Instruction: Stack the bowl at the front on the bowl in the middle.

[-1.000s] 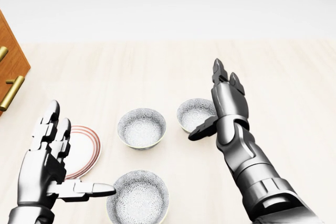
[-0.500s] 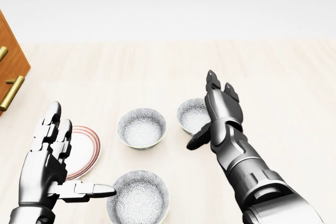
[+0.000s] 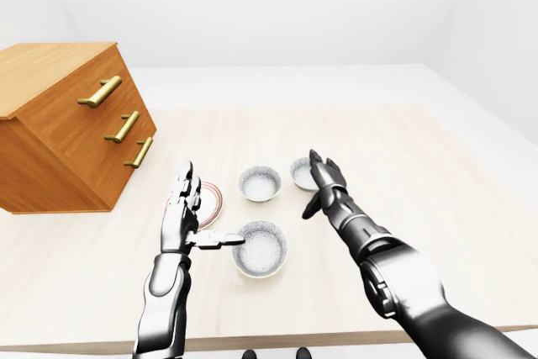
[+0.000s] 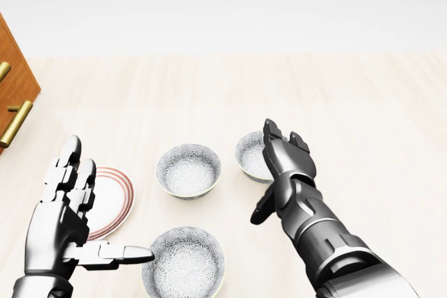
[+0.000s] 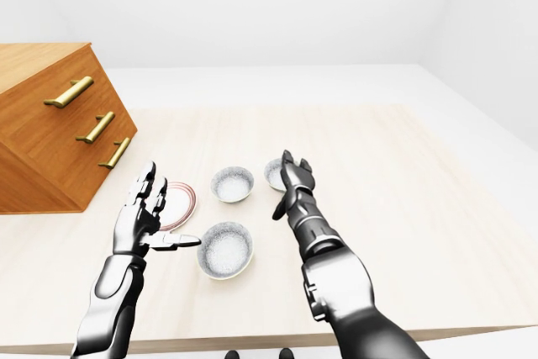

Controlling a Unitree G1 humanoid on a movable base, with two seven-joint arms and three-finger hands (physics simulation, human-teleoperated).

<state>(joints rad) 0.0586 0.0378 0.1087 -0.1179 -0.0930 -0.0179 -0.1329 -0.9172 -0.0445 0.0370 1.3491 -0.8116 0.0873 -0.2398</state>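
The near bowl [image 4: 184, 262] sits empty on the worktop [image 4: 363, 116]. The left hand [image 4: 61, 218] stands just to its left, fingers [image 4: 68, 165] released and thumb toward its rim, holding still. The right hand [image 4: 285, 162] hangs spread and empty by the far right bowl [image 4: 250, 155], and the middle bowl [image 4: 188, 169], also empty, lies uncovered to receive it.

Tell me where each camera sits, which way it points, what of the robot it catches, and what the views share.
Head view: on the head, tilted down at the table; left hand and right hand show, fingers open.
Left-eye view: on the head, looking wider across the table to the drawer chest; both arms show.
Right-eye view: its pair, nearly the same picture.
Shared: all show the front bowl, the middle bowl and both hands.
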